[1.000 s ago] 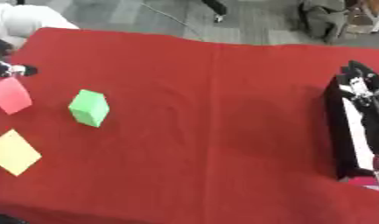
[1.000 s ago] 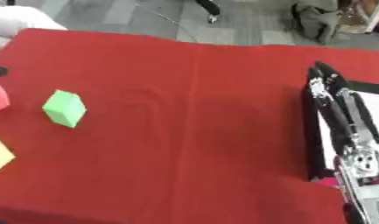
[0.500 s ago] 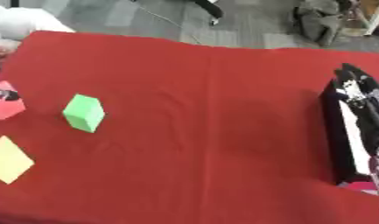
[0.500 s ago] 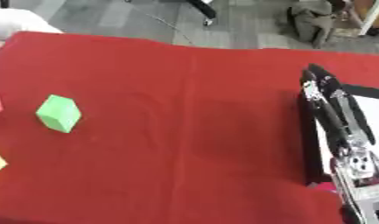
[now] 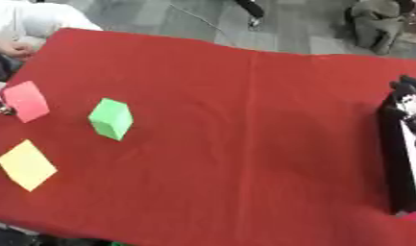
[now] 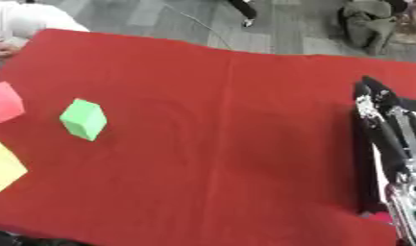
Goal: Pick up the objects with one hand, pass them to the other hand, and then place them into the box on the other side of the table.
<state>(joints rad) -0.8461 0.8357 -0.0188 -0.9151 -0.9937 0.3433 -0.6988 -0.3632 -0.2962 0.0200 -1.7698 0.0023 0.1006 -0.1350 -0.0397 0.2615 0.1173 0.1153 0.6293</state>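
Desk (image 5: 244, 144) covered edge to edge in red cloth, faint crease running front to back near centre. Grey tiled floor (image 5: 303, 29) beyond the far edge. Grey-brown bundle (image 6: 371, 21) on the floor at upper right.

Red-covered table (image 5: 244, 144) bears green (image 5: 110, 118), pink (image 5: 26, 101), yellow blocks (image 5: 26, 165).

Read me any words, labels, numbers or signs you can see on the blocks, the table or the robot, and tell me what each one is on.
There is no text to read.
Green block, pink block and yellow block: plain faces, no lettering.
Red tablecloth: no print.
Right hand: white and silver patches, nothing legible on them.
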